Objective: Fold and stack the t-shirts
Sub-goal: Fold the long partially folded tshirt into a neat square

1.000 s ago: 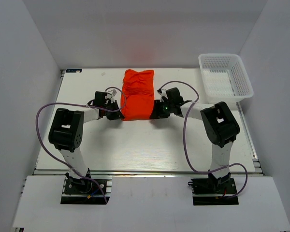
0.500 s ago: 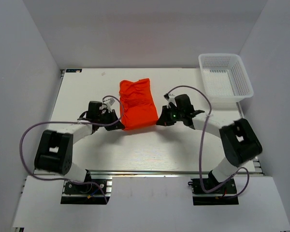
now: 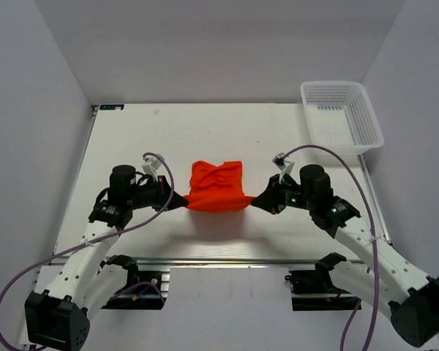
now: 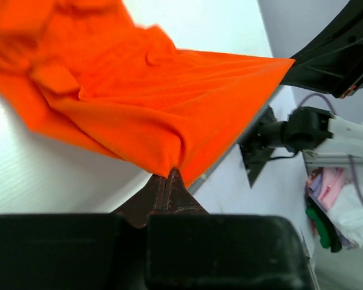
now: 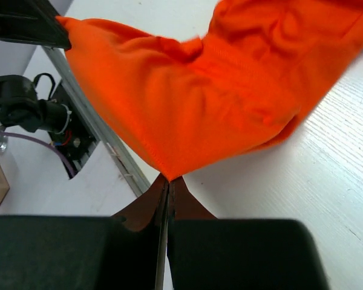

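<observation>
White mesh basket [image 3: 342,117] at far right corner of white table [image 3: 132,135]

Standing here, I can read no word, number or brand on anything. The orange-red t-shirt [image 3: 216,186] shows only plain cloth. A small dark strip [image 3: 111,107] sits at the far left corner of the table [image 3: 132,139], too small to read
</observation>
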`<state>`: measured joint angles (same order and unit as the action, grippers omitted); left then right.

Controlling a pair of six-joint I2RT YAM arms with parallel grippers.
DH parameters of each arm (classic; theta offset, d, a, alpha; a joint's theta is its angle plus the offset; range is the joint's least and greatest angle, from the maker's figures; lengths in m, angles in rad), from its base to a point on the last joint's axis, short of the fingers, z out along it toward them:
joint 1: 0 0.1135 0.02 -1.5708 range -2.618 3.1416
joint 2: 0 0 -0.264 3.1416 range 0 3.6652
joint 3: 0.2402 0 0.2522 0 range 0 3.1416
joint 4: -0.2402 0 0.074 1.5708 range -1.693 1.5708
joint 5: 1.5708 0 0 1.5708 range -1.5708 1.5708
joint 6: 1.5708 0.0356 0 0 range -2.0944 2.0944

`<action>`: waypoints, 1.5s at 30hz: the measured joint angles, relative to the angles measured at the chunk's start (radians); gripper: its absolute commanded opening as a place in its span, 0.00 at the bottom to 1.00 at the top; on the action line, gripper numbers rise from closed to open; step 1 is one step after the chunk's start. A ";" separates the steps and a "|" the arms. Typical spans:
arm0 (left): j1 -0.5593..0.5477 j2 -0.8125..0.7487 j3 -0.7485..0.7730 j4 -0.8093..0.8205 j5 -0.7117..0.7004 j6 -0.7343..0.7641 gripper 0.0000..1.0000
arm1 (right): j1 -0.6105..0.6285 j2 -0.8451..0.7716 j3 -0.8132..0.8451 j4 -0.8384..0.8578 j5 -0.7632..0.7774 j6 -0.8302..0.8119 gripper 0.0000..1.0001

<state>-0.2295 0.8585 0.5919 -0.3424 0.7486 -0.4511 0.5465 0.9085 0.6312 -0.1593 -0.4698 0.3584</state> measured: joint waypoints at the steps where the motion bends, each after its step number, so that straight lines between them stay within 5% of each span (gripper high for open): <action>1: -0.001 -0.013 0.013 -0.021 0.008 -0.003 0.00 | 0.000 -0.031 0.004 -0.013 -0.005 0.000 0.00; 14: -0.002 0.043 0.107 -0.066 0.013 -0.056 0.00 | -0.002 -0.005 0.081 -0.081 0.052 0.012 0.00; 31: 0.011 0.431 0.398 -0.010 -0.187 -0.100 0.00 | -0.026 0.356 0.403 -0.126 0.267 0.006 0.00; 45: 0.011 0.725 0.620 -0.056 -0.295 -0.109 0.00 | -0.110 0.740 0.620 -0.151 0.237 -0.006 0.00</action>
<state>-0.2180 1.5833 1.2118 -0.3981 0.4534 -0.5602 0.4362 1.6482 1.2510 -0.3107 -0.2329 0.3519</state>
